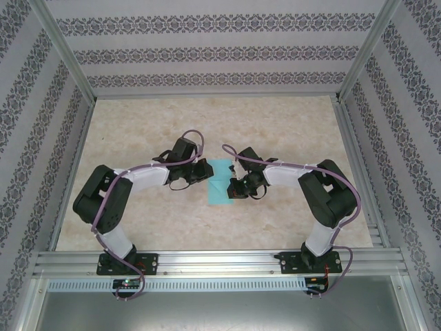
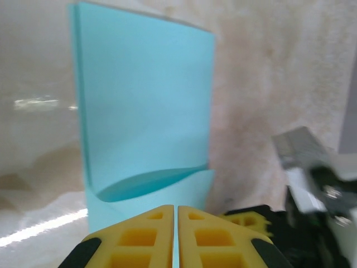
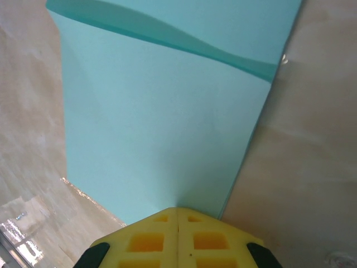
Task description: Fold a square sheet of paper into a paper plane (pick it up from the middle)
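Note:
The square sheet of paper (image 1: 220,185) lies mid-table as a folded turquoise rectangle. In the left wrist view the paper (image 2: 145,100) stretches away from me, and its near flap bows up off the layer beneath. My left gripper (image 2: 177,207) is slightly open above that flap's near edge, with teal showing in the hairline slit between the yellow pads. From above, the left gripper (image 1: 204,172) sits at the sheet's upper left. My right gripper (image 1: 236,187) is at the right edge. It is shut (image 3: 177,209), with its tip resting on the paper (image 3: 162,123) near a corner.
The pale marbled tabletop (image 1: 138,138) surrounds the paper. Patterned walls and aluminium frame posts (image 1: 65,55) close in the back and sides, and a metal rail (image 1: 220,262) runs along the near edge. The right gripper's black body (image 2: 312,223) is close beside my left fingers.

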{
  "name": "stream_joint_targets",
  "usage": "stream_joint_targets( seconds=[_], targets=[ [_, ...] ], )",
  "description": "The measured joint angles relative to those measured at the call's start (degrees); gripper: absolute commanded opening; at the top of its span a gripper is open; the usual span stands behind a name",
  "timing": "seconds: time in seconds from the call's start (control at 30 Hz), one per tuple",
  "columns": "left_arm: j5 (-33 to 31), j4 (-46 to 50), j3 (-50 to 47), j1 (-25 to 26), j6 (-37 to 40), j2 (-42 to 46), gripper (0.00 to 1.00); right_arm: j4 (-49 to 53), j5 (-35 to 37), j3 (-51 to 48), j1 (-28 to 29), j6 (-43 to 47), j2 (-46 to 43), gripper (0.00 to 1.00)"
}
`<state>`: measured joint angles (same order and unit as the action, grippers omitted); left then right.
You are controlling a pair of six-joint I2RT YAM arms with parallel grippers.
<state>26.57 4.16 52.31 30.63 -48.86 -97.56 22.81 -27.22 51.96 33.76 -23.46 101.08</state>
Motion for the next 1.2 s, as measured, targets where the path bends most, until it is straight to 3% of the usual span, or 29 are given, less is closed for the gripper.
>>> stream_joint_targets(
  seconds=[0.33,0.67,1.2],
  targets=[
    [1.90,-3.45,-0.31,5.73,-1.11,-3.69,0.11,0.07,0.13,0.00,0.00,-0.26,0.00,0.00],
    [1.07,-2.91,0.24,6.58,-2.60,-8.11,0.10,0.11,0.17,0.00,0.00,-0.42,0.00,0.00],
    [-7.26,3.28,2.99,7.39,-2.60,-8.09,0.11,0.11,0.90,0.00,0.37,-0.39,0.00,0.00]
  ],
)
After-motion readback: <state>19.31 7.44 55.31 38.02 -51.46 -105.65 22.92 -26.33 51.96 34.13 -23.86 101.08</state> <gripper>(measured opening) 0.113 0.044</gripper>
